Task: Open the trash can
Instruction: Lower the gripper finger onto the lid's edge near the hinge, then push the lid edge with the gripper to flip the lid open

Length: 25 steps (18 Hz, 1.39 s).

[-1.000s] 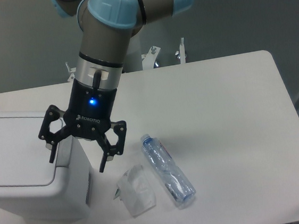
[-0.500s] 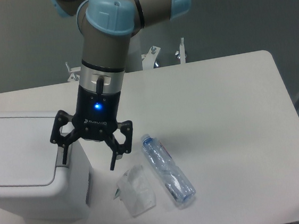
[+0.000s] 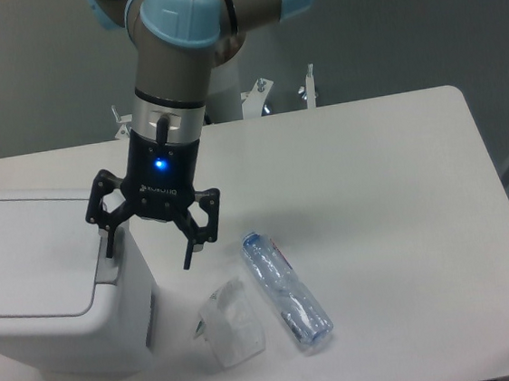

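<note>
Gripper (image 3: 148,247) is seen with its two black fingers spread wide, nothing being held between them. It is pointed downward at the right-hand end of the trash can (image 3: 50,280). One fingertip (image 3: 108,247) is placed at the bin's right edge, directly over the grey push tab (image 3: 106,270); whether contact is made cannot be determined from this view. The other fingertip (image 3: 189,252) is suspended beyond the bin, above the bare table (image 3: 373,196). A blue indicator light is lit on the gripper body, and the maker's lettering is visible below it.

The trash can is located at the left edge of the view, on the near left portion of the white table. It is a boxy white bin with rounded corners, and it is partly cut off by the frame. Its flat white lid (image 3: 29,255) is observed lying level and closed.

A small clear plastic bag (image 3: 230,323) is found crumpled on the table just beside the bin's right wall. A clear plastic bottle (image 3: 286,289) is laid on its side just to the right of the bag, its capped end directed toward the gripper. Bottle and bag are close together; contact between them cannot be confirmed.

The arm (image 3: 176,53), grey with light blue joint caps, is seen descending from the top of the frame to the gripper.
</note>
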Tool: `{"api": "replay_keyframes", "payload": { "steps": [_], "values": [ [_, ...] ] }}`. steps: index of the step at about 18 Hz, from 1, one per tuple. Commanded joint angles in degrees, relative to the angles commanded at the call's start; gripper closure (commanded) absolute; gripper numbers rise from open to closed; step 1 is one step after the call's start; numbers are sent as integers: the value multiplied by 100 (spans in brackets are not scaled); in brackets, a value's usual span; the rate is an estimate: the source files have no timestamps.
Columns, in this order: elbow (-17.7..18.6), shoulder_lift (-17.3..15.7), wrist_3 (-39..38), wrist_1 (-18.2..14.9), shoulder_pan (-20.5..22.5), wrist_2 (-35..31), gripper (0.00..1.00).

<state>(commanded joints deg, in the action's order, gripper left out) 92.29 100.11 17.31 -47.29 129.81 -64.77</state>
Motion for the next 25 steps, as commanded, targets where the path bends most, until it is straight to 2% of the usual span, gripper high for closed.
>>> {"api": "replay_keyframes", "payload": {
  "steps": [8,25],
  "values": [
    [-114,44,9,9,0,0,0],
    [-88,123,9,97,0,-79,0]
  ]
}}
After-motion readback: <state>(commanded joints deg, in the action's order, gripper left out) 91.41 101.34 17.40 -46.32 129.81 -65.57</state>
